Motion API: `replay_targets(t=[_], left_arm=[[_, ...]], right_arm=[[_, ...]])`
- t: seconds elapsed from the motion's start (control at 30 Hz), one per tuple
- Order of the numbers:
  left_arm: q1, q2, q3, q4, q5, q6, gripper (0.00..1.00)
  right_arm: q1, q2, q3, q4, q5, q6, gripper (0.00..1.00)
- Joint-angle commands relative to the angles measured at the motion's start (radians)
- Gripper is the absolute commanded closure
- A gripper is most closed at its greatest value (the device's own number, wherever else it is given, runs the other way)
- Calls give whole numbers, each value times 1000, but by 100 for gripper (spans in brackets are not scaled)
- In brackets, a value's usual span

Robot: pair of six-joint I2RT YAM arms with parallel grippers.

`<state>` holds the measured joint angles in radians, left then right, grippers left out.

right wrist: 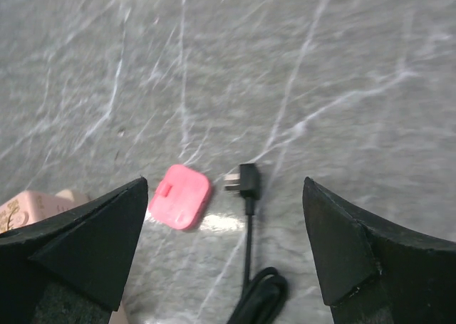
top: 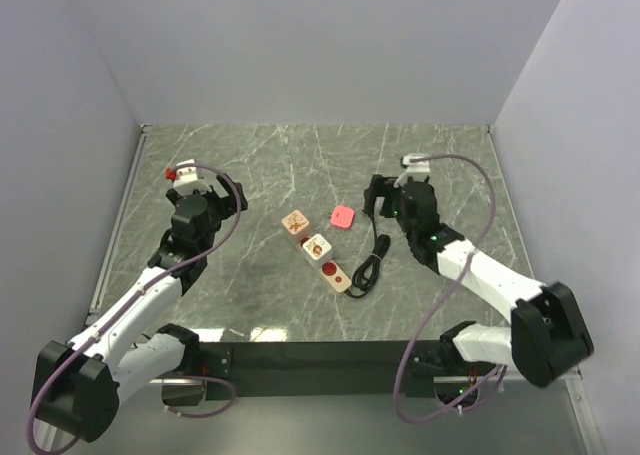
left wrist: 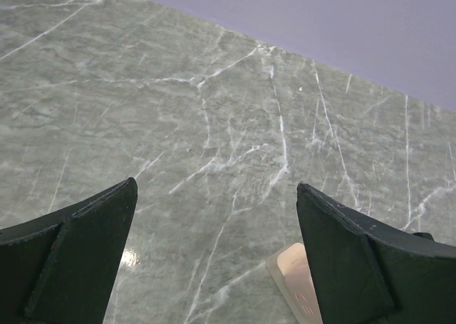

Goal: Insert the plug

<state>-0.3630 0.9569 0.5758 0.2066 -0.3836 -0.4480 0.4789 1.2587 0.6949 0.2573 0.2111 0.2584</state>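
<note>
Looking down, top cam: right end effector (top: pixel 378 203) hovers over tabletop (top: pixel 300 155); power strip (top: pixel 320 253) to its left.
Left wrist cam: left end effector (left wrist: pixel 214 196) open, empty; strip's end by its right finger.
Right wrist cam: jaws wide, holding nothing. Plug (right wrist: pixel 246 178) lies flat btwn fingers, ahead; pink square (right wrist: pixel 179 196) just left.
Tip: descend straight, pinch plug body's sides, leave prongs free.

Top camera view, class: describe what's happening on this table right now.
Nothing is held. The black plug with its coiled black cable lies loose on the grey marble table beside a flat pink square block. The right end effector hangs open above it. The left end effector, also open, hovers near one end of the beige power strip, which carries two small cubes. The plug is not yet inserted.
</note>
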Motion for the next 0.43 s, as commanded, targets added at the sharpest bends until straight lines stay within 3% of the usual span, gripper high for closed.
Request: replay_targets(t=[0.0, 0.4], left_arm=[[4, -33, -2, 4, -41, -20, 0], [4, -133, -53, 43, -49, -3, 0]], right_arm=[[-40, -123, -66, 79, 82, -8, 5], [-94, -400, -213, 97, 109, 24, 4]])
